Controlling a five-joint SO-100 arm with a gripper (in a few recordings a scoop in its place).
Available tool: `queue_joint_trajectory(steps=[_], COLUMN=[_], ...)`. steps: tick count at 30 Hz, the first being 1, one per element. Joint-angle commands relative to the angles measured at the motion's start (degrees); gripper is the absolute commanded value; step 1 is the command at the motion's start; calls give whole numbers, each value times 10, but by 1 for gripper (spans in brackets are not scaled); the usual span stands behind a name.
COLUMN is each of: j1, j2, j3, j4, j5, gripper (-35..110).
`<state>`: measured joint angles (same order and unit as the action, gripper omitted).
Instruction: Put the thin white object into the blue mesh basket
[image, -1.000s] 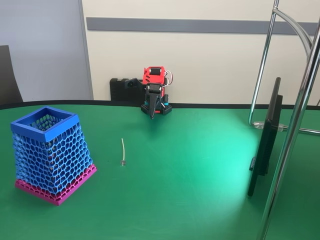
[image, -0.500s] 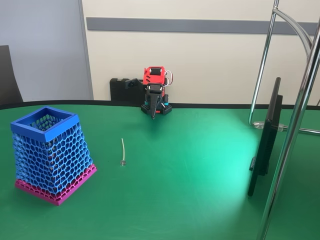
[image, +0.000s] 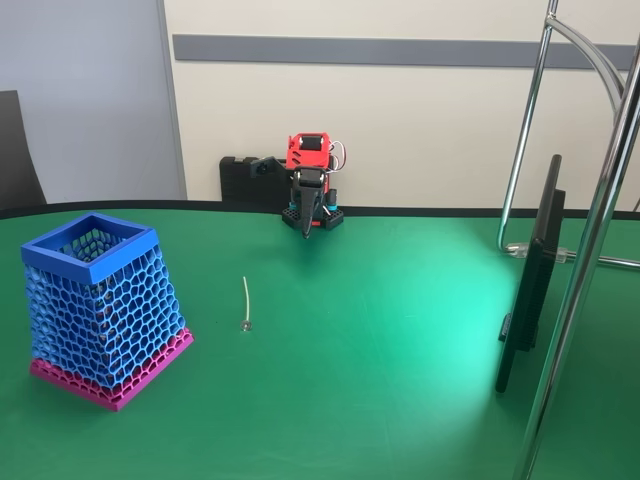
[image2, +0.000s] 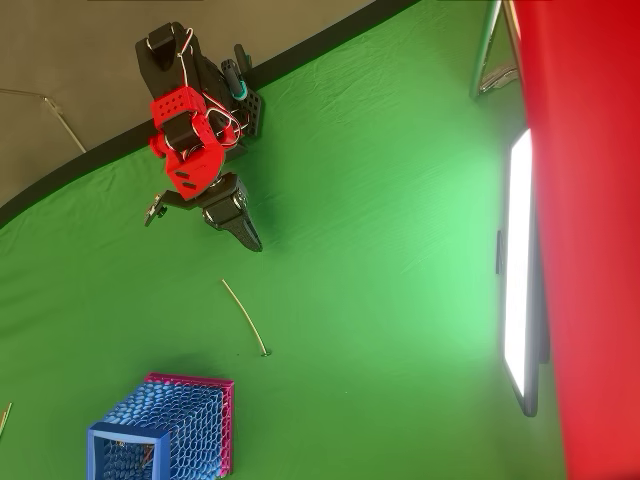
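The thin white object (image: 246, 300) lies flat on the green table, a slender curved stick with a small grey disc at its near end; in the overhead view the stick (image2: 244, 316) lies between arm and basket. The blue mesh basket (image: 95, 305) stands upright on its pink base at the left, also seen from above (image2: 165, 432). My red and black gripper (image: 305, 230) hangs folded at the arm's base at the table's far edge, its black fingers together and pointing down, well away from the stick. From above the gripper (image2: 250, 240) holds nothing.
A dark monitor (image: 532, 275) stands edge-on at the right, beside chrome stand tubes (image: 590, 250). A black box (image: 245, 180) sits behind the arm by the wall. Open green table (image: 370, 330) stretches between the stick and the monitor.
The gripper is where it was one second ago; the stick and basket have stayed put.
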<state>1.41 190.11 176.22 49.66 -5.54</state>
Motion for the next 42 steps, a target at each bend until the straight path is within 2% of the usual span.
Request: queue_joint_trajectory(steps=[1,27,30,38,42], j1=[-4,-4,-4,-13,-25], j2=[4,4,-23,-236,-322], j3=[4,4,3,-76,-135], j4=[1,-5,-47,-207,-227], j5=[3,-12,-30,-101,-143], gripper=[1,1,1,1,1])
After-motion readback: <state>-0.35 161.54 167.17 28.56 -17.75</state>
